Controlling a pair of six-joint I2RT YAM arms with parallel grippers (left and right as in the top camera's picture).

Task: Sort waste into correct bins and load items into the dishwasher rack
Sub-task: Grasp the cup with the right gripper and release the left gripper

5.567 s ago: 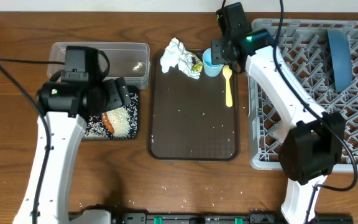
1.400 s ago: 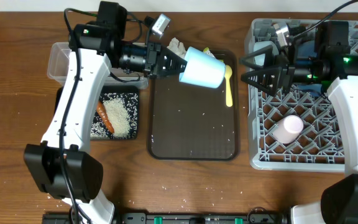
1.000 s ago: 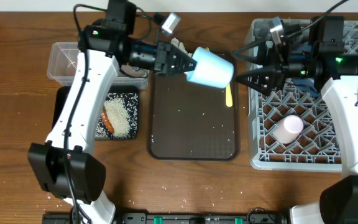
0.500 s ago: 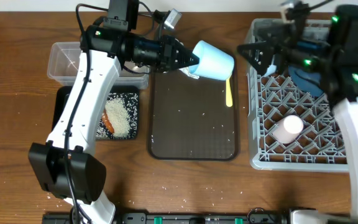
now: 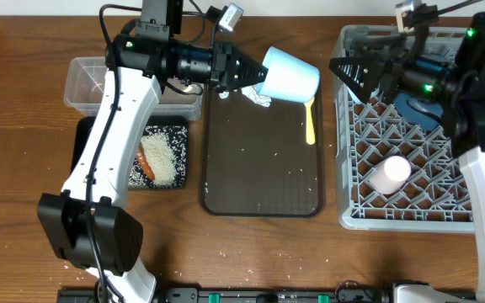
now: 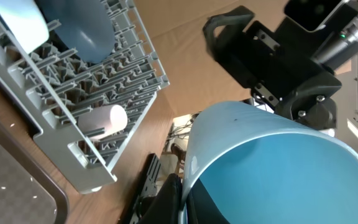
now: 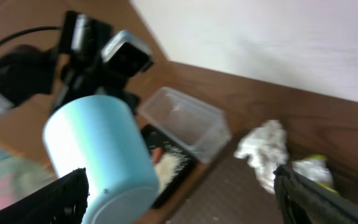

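Observation:
My left gripper (image 5: 256,76) is shut on the rim of the light-blue cup (image 5: 291,75), holding it tilted in the air over the far end of the brown tray (image 5: 259,168). In the left wrist view one finger is inside the cup (image 6: 272,168) and one outside. My right gripper (image 5: 349,76) hangs open and empty just right of the cup, above the left edge of the dishwasher rack (image 5: 369,143). A pink-and-white cup (image 5: 390,175) and a blue plate (image 5: 417,108) are in the rack. The yellow spoon (image 5: 310,126) lies on the tray.
A crumpled napkin (image 7: 263,149) and a yellow-green wrapper (image 7: 312,168) sit at the tray's far end, partly under the cup. The black tray (image 5: 84,143) holds rice (image 5: 165,160) and a carrot (image 5: 146,162). A clear tub (image 5: 133,80) stands behind it.
The left arm has carried the cup up. The right gripper has risen and stays open facing it.

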